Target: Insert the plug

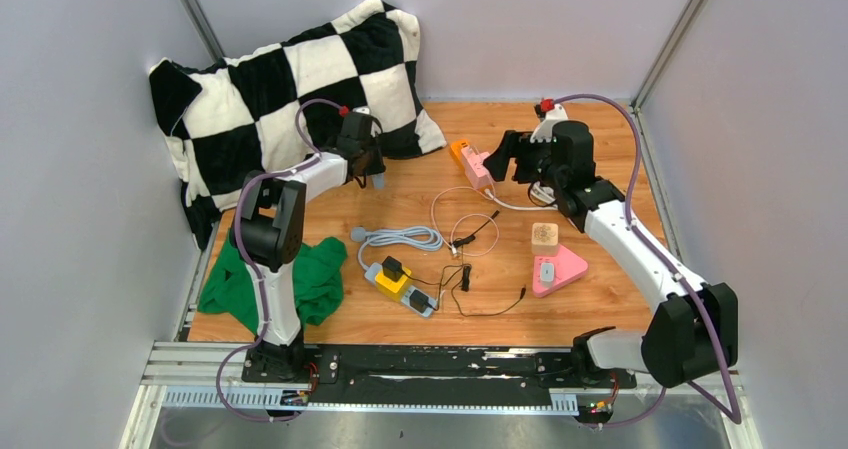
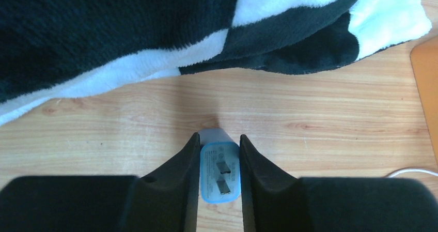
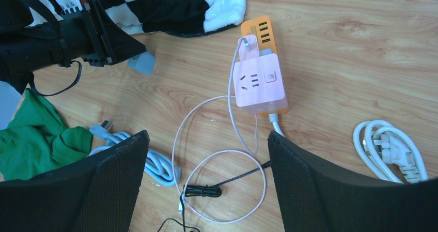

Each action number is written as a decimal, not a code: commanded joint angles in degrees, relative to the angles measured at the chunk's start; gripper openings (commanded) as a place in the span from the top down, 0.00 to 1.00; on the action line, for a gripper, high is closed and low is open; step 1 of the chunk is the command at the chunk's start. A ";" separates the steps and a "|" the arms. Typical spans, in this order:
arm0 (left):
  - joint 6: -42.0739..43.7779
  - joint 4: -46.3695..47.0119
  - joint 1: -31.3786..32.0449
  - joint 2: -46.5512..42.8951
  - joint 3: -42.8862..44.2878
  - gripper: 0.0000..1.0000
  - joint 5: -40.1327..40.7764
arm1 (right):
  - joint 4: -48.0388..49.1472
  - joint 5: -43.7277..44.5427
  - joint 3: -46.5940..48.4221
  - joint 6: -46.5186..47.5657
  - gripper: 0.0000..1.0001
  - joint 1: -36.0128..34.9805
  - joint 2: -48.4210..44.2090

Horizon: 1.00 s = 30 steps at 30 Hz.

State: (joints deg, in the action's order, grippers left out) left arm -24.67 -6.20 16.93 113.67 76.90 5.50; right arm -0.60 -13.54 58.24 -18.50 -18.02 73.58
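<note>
My left gripper [image 2: 219, 135] is shut on a small light-blue plug [image 2: 219, 172] whose two flat prongs face the wrist camera. It holds the plug low over the wooden table, just in front of the checkered blanket; from above the gripper [image 1: 368, 169] and plug [image 1: 378, 180] sit at the back left. A pink socket cube [image 3: 260, 82] is plugged on an orange power strip [image 3: 261, 28], to the right of the plug [image 3: 142, 63]. My right gripper [image 3: 206, 134] is open and empty, just right of the cube [image 1: 479, 172].
A black-and-white checkered blanket [image 1: 290, 79] fills the back left. A green cloth [image 1: 310, 279], a yellow power strip [image 1: 395, 279], a grey-blue cable [image 1: 400, 237], thin black and pink cables, a wooden cube [image 1: 544, 235] and a pink triangle [image 1: 558, 269] lie nearer. A white cable coil [image 3: 387, 147] lies right.
</note>
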 commanded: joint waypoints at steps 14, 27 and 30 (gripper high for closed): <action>-3.72 2.81 -1.72 -13.12 -7.52 0.97 -14.52 | 6.17 -8.09 -3.52 -6.67 0.19 -2.85 0.55; -24.29 13.62 -1.72 -28.51 -12.90 0.99 -34.40 | 41.79 -21.39 -11.61 -32.47 0.24 -3.63 5.14; -30.07 17.31 -1.72 -30.63 -14.35 0.99 -37.08 | 50.42 -23.18 -12.28 -40.08 0.26 -4.09 7.61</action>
State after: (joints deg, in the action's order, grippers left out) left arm -44.86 4.51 15.51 85.73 64.62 -24.75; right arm 32.82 -32.05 47.31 -45.82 -20.97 78.48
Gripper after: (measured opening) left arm 0.299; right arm 0.752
